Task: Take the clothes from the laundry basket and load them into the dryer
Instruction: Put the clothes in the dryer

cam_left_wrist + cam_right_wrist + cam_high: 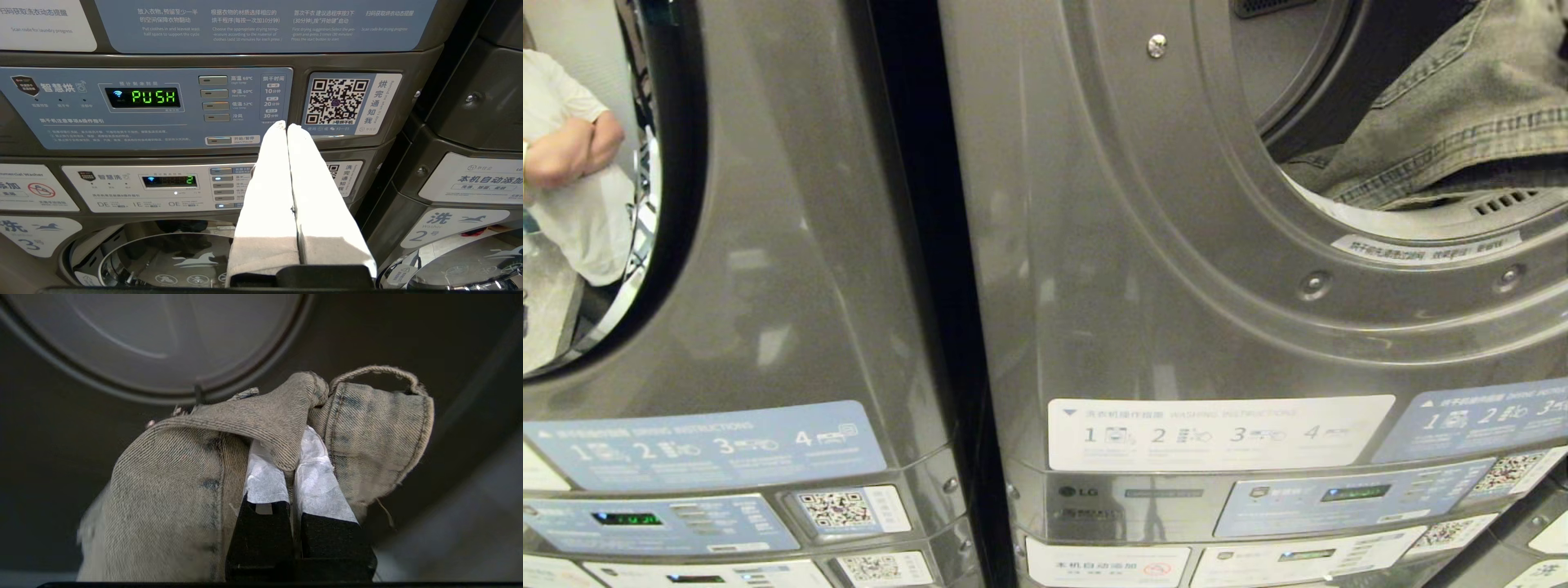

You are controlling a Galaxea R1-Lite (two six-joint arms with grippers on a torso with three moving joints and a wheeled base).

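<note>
Right wrist view: the right gripper [291, 473] is found clamped on a fold of a denim garment [171, 490], with the drum's interior beyond it. The left gripper [286, 128] is noted pressed shut and empty, parked before a control panel [147, 108]. Farther off, in the head view, the denim garment [1462, 106] is seen lying across the lip of the dryer [1176, 245] opening. Loading is judged part done; release is outstanding. No laundry basket is in view.
</note>
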